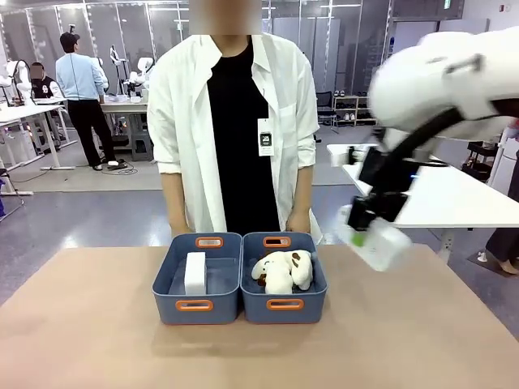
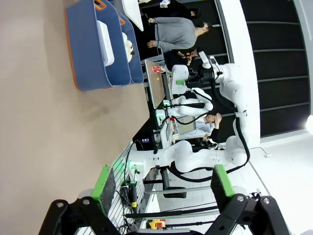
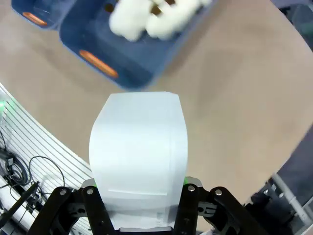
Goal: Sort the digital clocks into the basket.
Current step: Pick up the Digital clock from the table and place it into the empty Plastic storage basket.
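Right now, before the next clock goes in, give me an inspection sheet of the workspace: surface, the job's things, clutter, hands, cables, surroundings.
Surface: brown table, carrying two blue bins side by side.
Job's things: one clock stands in the left bin; the second clock is held in the air, right of the bins.
Clutter: a plush toy lies in the right bin.
Hands: right hand shut on the second clock; left hand open, holding nothing.
Cables: black leads beyond the table edge.
Surroundings: a person stands at the far side, behind the bins.
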Tool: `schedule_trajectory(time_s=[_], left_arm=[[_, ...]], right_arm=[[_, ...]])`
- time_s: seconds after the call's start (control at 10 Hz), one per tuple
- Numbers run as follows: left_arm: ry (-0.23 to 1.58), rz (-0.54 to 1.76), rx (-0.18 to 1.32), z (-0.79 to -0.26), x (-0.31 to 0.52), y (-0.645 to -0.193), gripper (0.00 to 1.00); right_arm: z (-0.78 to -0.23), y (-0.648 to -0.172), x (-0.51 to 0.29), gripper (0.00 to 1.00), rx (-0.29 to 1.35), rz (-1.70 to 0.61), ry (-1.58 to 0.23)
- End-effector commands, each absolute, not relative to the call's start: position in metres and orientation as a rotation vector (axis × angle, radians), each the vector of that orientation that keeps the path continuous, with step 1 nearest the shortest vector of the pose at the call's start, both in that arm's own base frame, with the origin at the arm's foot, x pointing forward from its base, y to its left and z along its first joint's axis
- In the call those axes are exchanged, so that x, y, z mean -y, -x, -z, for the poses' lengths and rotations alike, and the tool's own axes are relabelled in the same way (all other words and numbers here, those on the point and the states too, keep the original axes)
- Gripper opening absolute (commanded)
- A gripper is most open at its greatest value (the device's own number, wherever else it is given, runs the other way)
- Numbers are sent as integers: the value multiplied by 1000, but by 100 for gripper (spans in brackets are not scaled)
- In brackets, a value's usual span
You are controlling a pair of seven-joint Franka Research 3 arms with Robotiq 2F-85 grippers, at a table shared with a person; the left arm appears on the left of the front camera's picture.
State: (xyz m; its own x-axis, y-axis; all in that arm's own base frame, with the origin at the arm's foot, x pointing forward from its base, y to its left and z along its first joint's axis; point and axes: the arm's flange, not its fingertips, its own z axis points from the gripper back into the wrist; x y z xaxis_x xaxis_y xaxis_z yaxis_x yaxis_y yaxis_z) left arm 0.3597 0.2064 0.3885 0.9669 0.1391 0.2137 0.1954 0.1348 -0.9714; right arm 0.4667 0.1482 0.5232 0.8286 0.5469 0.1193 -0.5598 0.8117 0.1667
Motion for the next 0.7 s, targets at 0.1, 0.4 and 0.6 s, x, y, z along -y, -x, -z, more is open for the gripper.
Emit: schedule_trajectory(time_s=[0.1, 0.4, 0.6], left_arm=[[1432, 52, 275, -392, -206, -357, 100], [1432, 52, 275, -392, -206, -357, 100], [1432, 52, 275, -392, -206, -357, 100]], right_arm=[[-486, -491, -219, 52, -31, -689, -154], [-445, -469, -261, 52, -63, -778, -71], [-439, -470, -268, 52, -96, -794, -129]])
